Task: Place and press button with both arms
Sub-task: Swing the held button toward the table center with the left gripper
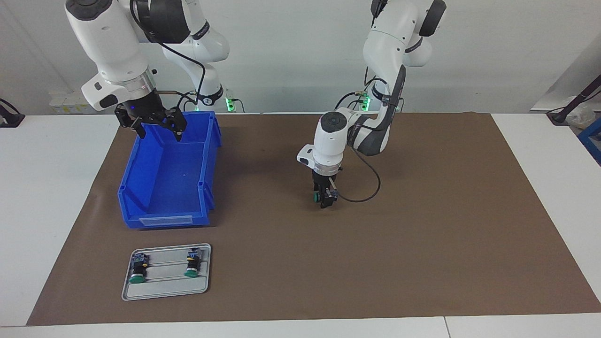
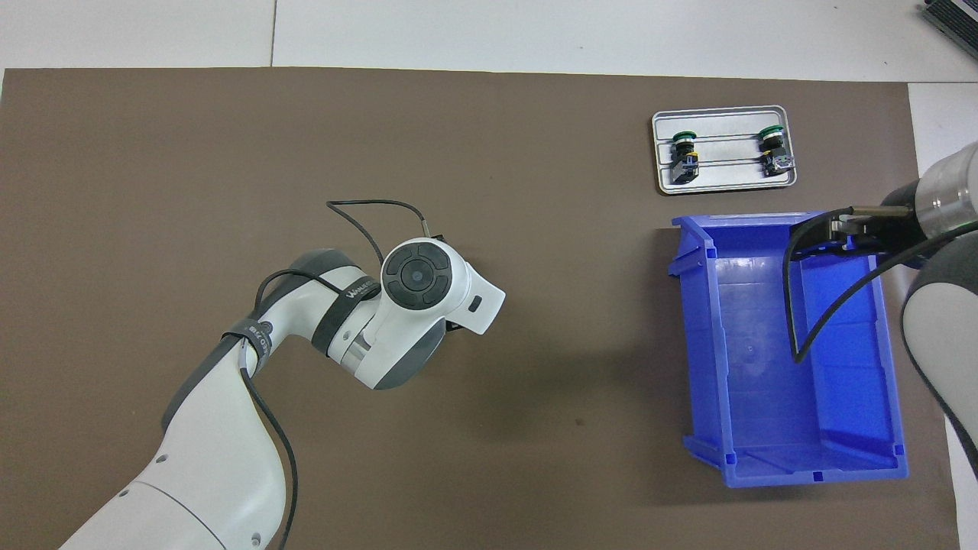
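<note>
Overhead view: bin (image 2: 795, 382) beside tray (image 2: 722, 183).

**Clearance check: mat open, one end crowded**

Around my left gripper (image 1: 325, 199), low over mid-mat, the brown mat (image 1: 422, 225) lies bare toward my left arm's end. Toward my right arm's end, the blue bin (image 1: 166, 188) stands tall, my right gripper (image 1: 152, 123) over its rim. The grey tray (image 1: 164, 291) with two buttons sits just farther out.

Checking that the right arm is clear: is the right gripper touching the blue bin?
Apart. The facing view shows the right gripper hanging over the blue bin, its fingertips above the bin's rim.
</note>
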You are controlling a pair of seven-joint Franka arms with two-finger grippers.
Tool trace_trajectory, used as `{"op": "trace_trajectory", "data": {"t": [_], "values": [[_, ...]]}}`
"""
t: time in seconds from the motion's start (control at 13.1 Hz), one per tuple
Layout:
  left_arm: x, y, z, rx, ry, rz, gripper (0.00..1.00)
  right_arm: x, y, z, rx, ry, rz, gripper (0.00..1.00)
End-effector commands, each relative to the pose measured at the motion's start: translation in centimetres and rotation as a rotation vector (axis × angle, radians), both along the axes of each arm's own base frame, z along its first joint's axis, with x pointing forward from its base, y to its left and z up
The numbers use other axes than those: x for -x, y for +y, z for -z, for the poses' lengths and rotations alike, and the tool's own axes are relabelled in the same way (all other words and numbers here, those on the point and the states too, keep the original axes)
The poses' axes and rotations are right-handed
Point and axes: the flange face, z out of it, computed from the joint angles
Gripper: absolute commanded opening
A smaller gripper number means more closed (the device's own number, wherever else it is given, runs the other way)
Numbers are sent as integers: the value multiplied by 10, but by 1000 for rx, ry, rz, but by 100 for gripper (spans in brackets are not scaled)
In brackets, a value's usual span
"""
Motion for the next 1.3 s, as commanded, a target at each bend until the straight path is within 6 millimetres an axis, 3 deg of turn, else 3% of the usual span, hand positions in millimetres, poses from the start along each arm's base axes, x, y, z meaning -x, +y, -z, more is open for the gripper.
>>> {"op": "trace_trajectory", "data": {"t": [0.0, 0.3, 0.61, 0.91, 1.22], "values": [[2, 5, 4, -8, -21, -4, 53, 12, -2, 1, 0, -26, -6, 100], [-1, 8, 4, -9, -23, -13, 30, 7, 3, -5, -37, -35, 17, 100], [-5, 9, 0, 1, -28, -54, 27, 6, 3, -9, -51, -38, 30, 100], [-8, 11, -3, 0, -16, -96, 12, 6, 3, -7, -51, -28, 29, 100], [-39, 6, -43, -3, 52, -180, 10, 7, 0, -7, -50, -27, 35, 100]]}}
